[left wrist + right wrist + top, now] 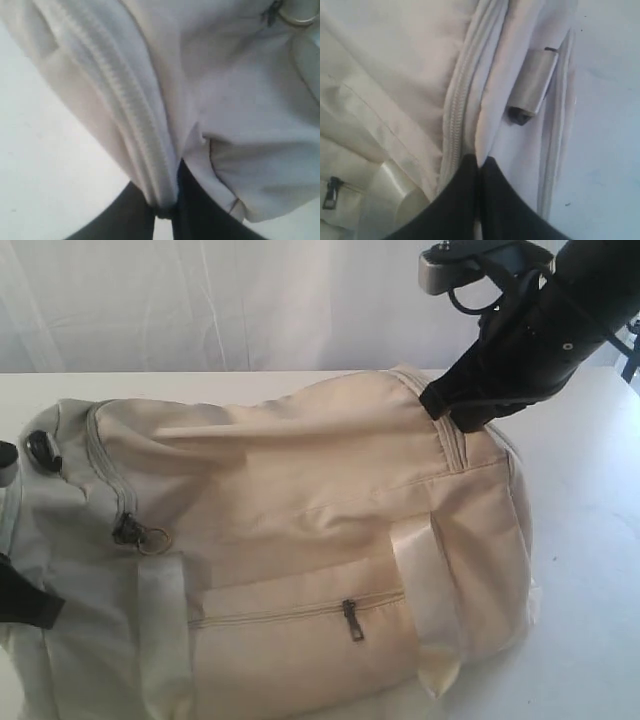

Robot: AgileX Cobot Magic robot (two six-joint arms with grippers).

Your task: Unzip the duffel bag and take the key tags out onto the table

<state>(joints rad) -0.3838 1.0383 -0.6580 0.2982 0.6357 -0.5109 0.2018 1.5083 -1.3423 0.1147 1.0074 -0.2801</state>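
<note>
Left hand (165, 212) and right hand (479, 162) each pinch duffel bag (300, 470) fabric

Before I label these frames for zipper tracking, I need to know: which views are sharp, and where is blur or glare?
Exterior view: bag fairly sharp, pocket zipper pull readable, sheen on the strap. Left wrist view: zipper soft and washed out. Right wrist view: the zipper slightly blurred too, bluish cast on the table.
</note>
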